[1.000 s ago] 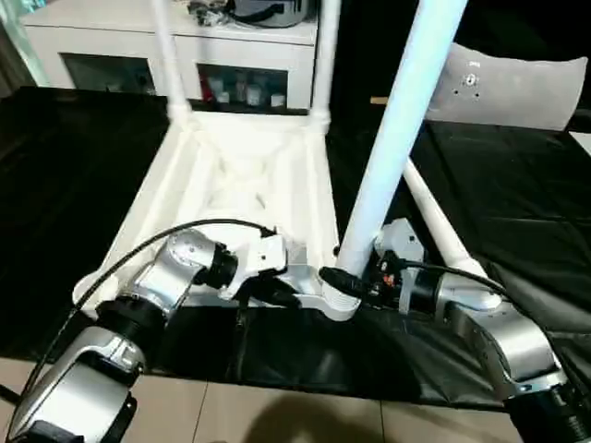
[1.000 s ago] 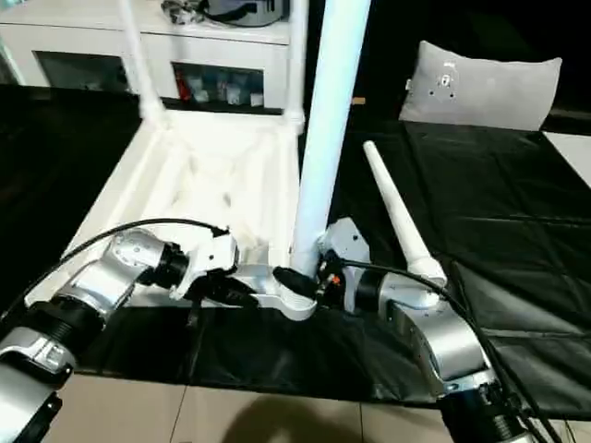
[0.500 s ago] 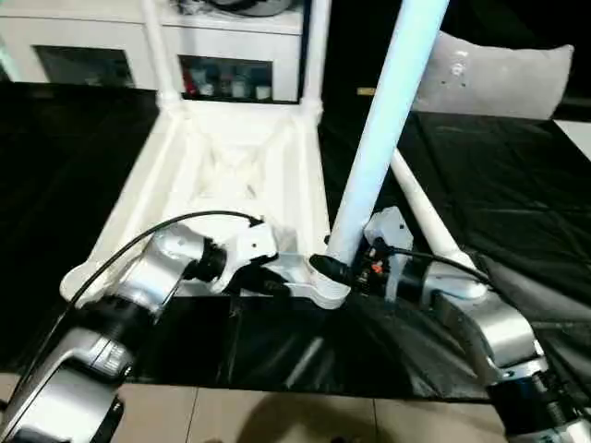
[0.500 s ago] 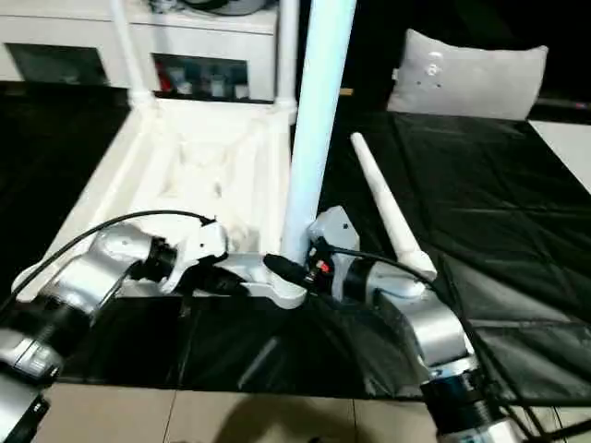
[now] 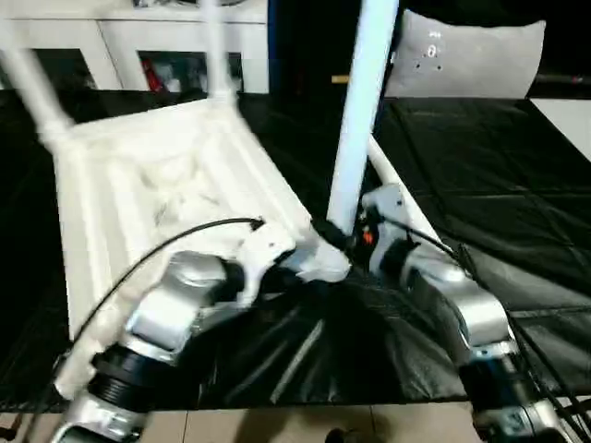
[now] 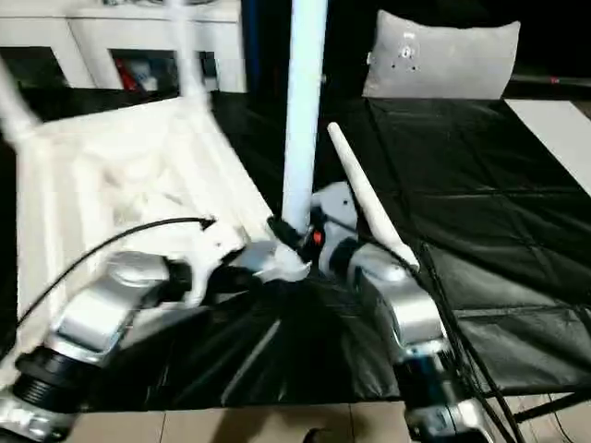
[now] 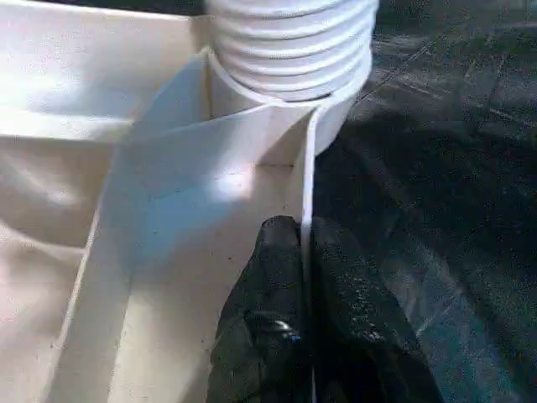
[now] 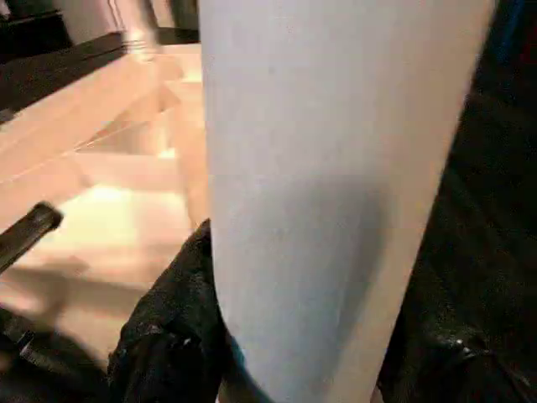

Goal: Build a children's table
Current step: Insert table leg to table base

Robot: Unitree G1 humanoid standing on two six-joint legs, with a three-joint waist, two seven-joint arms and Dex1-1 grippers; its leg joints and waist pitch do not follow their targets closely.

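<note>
The children's table top (image 5: 138, 185) lies upside down on black cloth, ribbed underside up. Two white legs (image 5: 217, 46) stand in its far corners. A third leg (image 5: 360, 111) stands upright at the near right corner socket (image 7: 289, 50). My right gripper (image 5: 337, 235) is shut around this leg's base, one black finger (image 8: 168, 336) on each side of the leg (image 8: 336, 168). My left gripper (image 7: 304, 231) is shut on the top's thin rim wall (image 7: 306, 168) just beside that socket. Another loose leg (image 6: 360, 198) lies on the cloth to the right.
A grey-white cushion (image 5: 462, 51) leans at the back right. A white cabinet (image 5: 120, 37) stands behind the table top. The black cloth (image 5: 499, 185) is bunched under the near corner, and pale floor tiles (image 5: 277, 429) show at the front.
The view has shifted. Beyond that, the table top's far end has swung to the left, with both grippers still holding at the near right corner.
</note>
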